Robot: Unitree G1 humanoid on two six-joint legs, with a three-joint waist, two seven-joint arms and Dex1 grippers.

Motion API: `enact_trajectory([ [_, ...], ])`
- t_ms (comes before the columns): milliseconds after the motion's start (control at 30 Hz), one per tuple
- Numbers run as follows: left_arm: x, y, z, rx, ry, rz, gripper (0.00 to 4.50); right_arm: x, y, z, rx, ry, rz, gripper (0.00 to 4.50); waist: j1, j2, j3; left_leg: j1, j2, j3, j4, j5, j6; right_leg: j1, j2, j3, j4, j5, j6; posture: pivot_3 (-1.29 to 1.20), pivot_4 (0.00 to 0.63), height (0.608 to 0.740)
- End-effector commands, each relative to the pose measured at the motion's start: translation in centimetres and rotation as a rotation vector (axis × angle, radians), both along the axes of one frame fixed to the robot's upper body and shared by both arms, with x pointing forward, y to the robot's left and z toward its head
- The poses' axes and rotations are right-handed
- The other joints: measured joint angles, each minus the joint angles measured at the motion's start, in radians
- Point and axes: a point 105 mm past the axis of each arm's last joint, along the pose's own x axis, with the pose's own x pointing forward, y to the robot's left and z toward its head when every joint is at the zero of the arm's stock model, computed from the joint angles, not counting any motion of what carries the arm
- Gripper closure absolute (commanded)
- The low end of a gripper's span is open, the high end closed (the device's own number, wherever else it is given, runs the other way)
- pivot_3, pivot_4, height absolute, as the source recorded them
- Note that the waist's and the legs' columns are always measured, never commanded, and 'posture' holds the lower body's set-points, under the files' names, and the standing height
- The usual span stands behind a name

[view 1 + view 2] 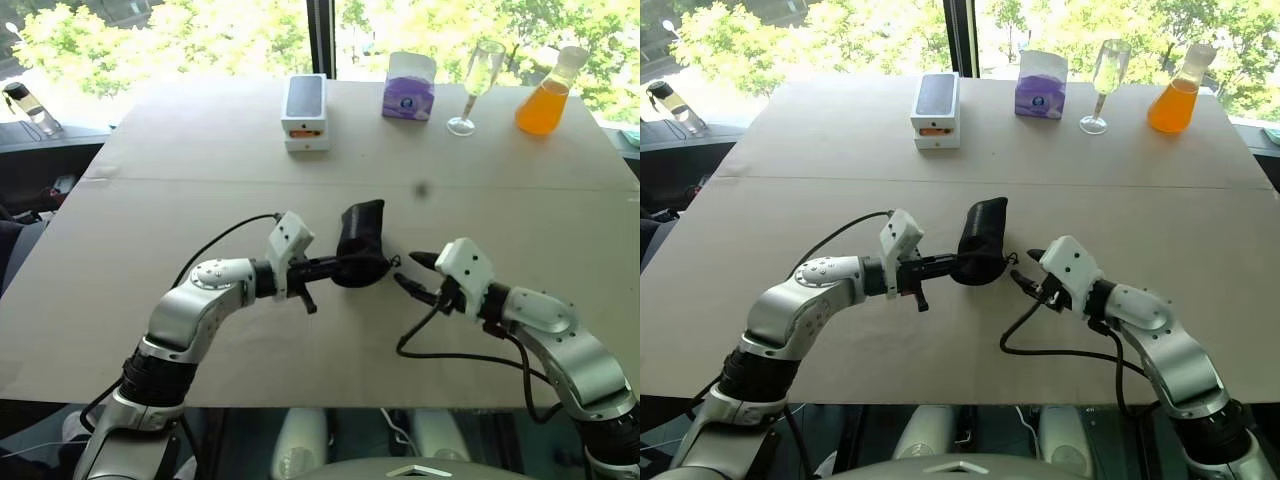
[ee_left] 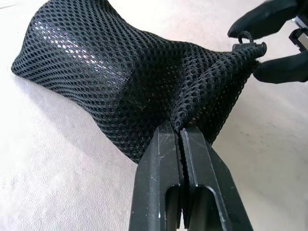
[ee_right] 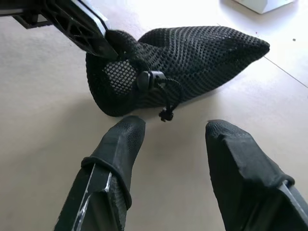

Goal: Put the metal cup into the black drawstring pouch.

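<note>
The table (image 1: 200,190) carries the black drawstring pouch (image 1: 360,240), white box (image 1: 305,112), purple carton (image 1: 408,88), wine glass (image 1: 478,85) and orange flask (image 1: 545,100).

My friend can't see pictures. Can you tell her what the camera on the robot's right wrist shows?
A black mesh pouch lies on a pale table, its cord hanging from the gathered mouth. The left gripper pinches the mouth's edge. The right gripper waits open just in front.

The two head cameras look forward and down over the table (image 1: 300,340) from just above the arms, facing the window. Each wrist camera sits low and close, sighting along its own fingers at the black mesh pouch (image 2: 120,91) from opposite sides. All four views share that pouch at mid-table.
</note>
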Motion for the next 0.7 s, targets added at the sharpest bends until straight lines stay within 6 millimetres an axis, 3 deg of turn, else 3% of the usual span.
enact_trajectory([
  [33, -0.12, 0.1, 0.79, -0.004, -0.036, -0.007, 4.5, 0.36, 0.47, 0.9, 0.017, -0.048, 0.006, 2.13, 0.0, 0.0, 0.0, 0.0, 0.0, 0.0, 0.0, 0.0, 0.0, 0.0, 0.0, 0.0, 0.0, 0.0, 0.0, 0.0, 0.15, 0.737],
  [367, -0.39, 0.14, 1.04, 0.002, -0.038, -0.006, 4.5, 1.2, 1.01, 0.85, 0.049, -0.043, 0.02, 2.13, 0.0, 0.0, 0.0, 0.0, 0.0, 0.0, 0.0, 0.0, 0.0, 0.0, 0.0, 0.0, 0.0, 0.0, 0.0, 0.0, 0.15, 0.737],
  [533, -0.62, 0.13, 1.23, 0.007, -0.039, -0.001, 4.5, 0.97, 1.26, 1.07, 0.052, -0.053, 0.058, 4.32, 0.0, 0.0, 0.0, 0.0, 0.0, 0.0, 0.0, 0.0, 0.0, 0.0, 0.0, 0.0, 0.0, 0.0, 0.0, 0.0, 0.15, 0.737],
  [700, -0.68, 0.07, 1.2, 0.007, -0.036, 0.003, 4.5, 1.01, 1.35, 1.15, 0.041, -0.075, 0.064, 4.47, 0.0, 0.0, 0.0, 0.0, 0.0, 0.0, 0.0, 0.0, 0.0, 0.0, 0.0, 0.0, 0.001, 0.0, 0.0, 0.0, 0.15, 0.737],
])
